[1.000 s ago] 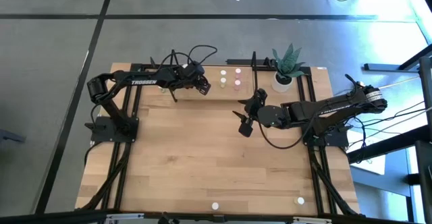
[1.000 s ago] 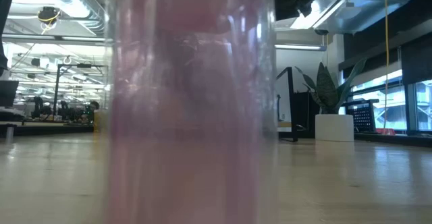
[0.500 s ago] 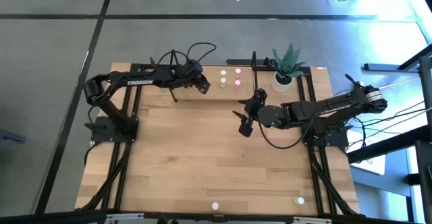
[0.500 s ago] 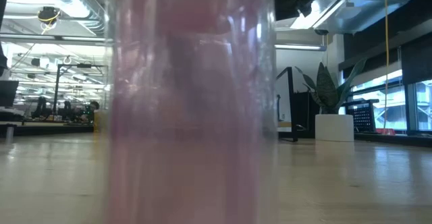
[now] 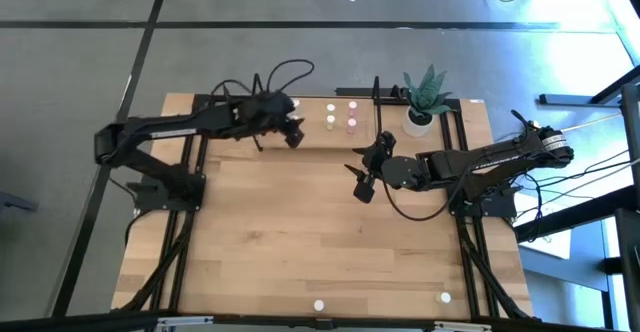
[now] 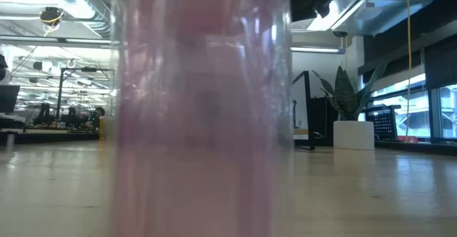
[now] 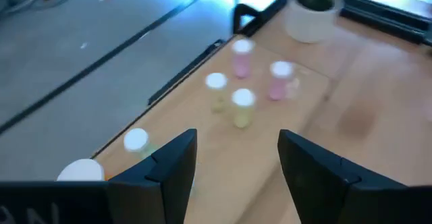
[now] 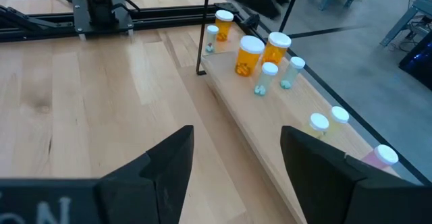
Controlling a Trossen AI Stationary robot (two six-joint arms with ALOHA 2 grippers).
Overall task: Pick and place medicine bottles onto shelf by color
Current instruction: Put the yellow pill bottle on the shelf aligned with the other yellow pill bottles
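The shelf (image 5: 315, 115), a light wooden board with thin black uprights, stands along the table's far edge. On it stand several small white-capped bottles. In the right wrist view they are orange bottles (image 8: 249, 55), whitish ones (image 8: 268, 77), yellowish ones (image 8: 317, 123) and a pink one (image 8: 382, 156). In the left wrist view they are pink bottles (image 7: 241, 57) and yellowish ones (image 7: 241, 107). My left gripper (image 5: 291, 133) (image 7: 237, 150) is open and empty just in front of the shelf's left part. My right gripper (image 5: 362, 182) (image 8: 236, 150) is open and empty over the table's middle right.
A pink bottle (image 6: 200, 108) stands right before the low camera and fills its view. One more bottle stands at the table's near edge. A plant in a white pot (image 5: 421, 117) stands at the far right, beside the shelf's right upright.
My left gripper has drawn back a little from the shelf, toward the table's left and near side, and its arm has swung out to the left. It stays open. The bottles stand where they were.
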